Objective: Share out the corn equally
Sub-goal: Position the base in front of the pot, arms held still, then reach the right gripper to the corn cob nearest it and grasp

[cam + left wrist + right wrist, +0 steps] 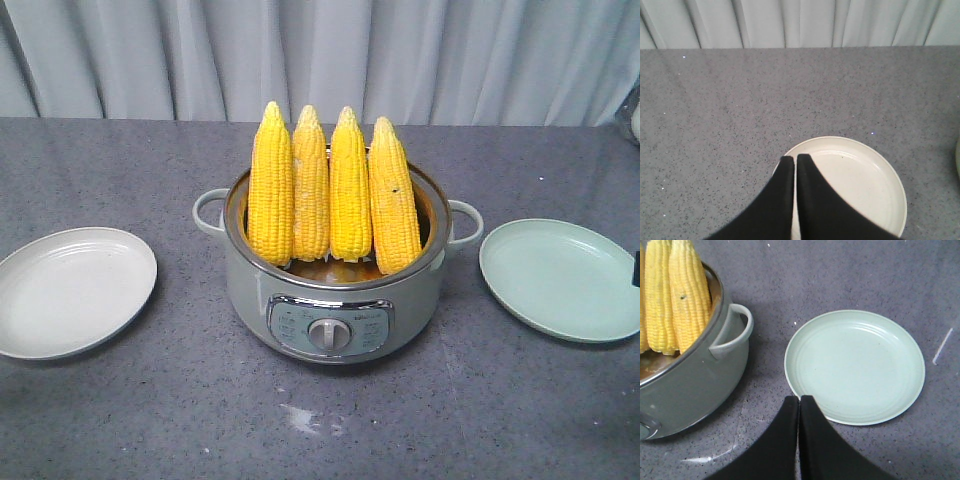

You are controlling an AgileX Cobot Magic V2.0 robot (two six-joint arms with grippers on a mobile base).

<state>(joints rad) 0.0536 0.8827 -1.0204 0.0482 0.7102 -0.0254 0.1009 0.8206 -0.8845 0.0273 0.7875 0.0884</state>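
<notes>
Here we find the left gripper (pixel 795 158) filling the 6 o'clock edge of its wrist view. Its two black fingers (pixel 782 195) are pressed together with only a hairline between them and nothing is held. The tips hang over the 10 o'clock rim of the cream plate (pixel 865 185).

The right gripper (pixel 799 398) sits the same way in its own view, with its fingers (pixel 815 440) closed to a thin seam and empty. Its tips are at about the 8 o'clock rim of the green plate (pixel 855 365).

The corn (pixel 311 185) is four cobs standing side by side in the grey pot (pixel 250 290) at the middle of the grey table (pixel 120 400). Their long axes run nearly vertical, with the thick ends down inside the pot and the paler tips pointing to 12 o'clock, well above the rim. The cob at the 3 o'clock end tilts a little and bears a small dark spot.

In the front view we see the whole layout. The pot has its dial (pixel 327 334) facing us, the cream plate lies at 9 o'clock and the green plate at 3 o'clock, each apart from the pot, and a pale curtain (pixel 320 60) hangs behind. The grippers show clearly only in the wrist views. The right wrist view alone gives us a close look at the pot's side handle (pixel 735 327) and the two cobs nearest it at 10 o'clock. In the left wrist view we see only the cream plate, bare table, curtain and a sliver of the pot at the 3 o'clock edge.
</notes>
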